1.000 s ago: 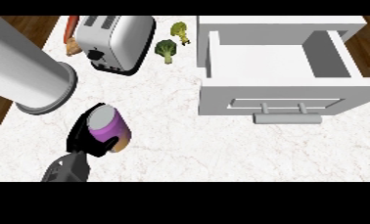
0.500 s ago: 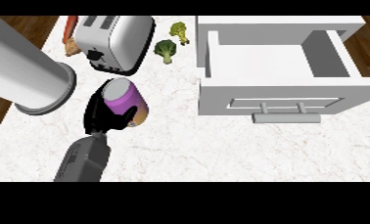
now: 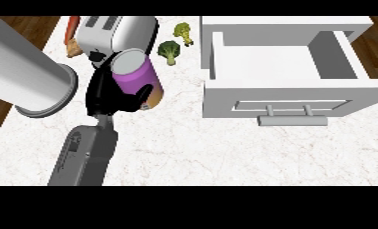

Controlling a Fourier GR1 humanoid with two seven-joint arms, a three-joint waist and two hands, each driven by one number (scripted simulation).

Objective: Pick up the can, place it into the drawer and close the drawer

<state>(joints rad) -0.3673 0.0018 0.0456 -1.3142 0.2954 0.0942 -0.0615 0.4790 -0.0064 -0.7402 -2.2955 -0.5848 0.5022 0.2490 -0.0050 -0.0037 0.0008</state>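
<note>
Head view: left hand (image 3: 107, 95) is closed round the can (image 3: 136, 75), black fingers wrapped on its lower left side and one curling across the front near the base. The can has a purple label and sits on the hand's upper right, tilted, with its grey lid pointing up and away from the wrist and its brownish base end down by the fingers. Can't tell if it touches the counter (image 3: 221, 153). The grey forearm (image 3: 85, 155) runs from the hand down to the lower edge.

W/ respect to the hand:
- Toaster (image 3: 118, 30) is just beyond it; the can's lid overlaps the toaster's near edge in this view.
- Broccoli piece (image 3: 170, 50) is just beyond and right of the can, w/ a 2nd piece (image 3: 183, 32) farther out.
- Carrot (image 3: 71, 28) and a bread bit (image 3: 74, 49) are beyond and left, beside the toaster.
- Big grey cylinder (image 3: 33, 73) is close on the left, slanting in from the upper left edge.
- Drawer (image 3: 284, 90) is well to the right, pulled open, inside white and bare. Its handle (image 3: 291, 119) is on the front panel facing the lower edge. The can is apart from it, w/ a strip of counter between.
</note>
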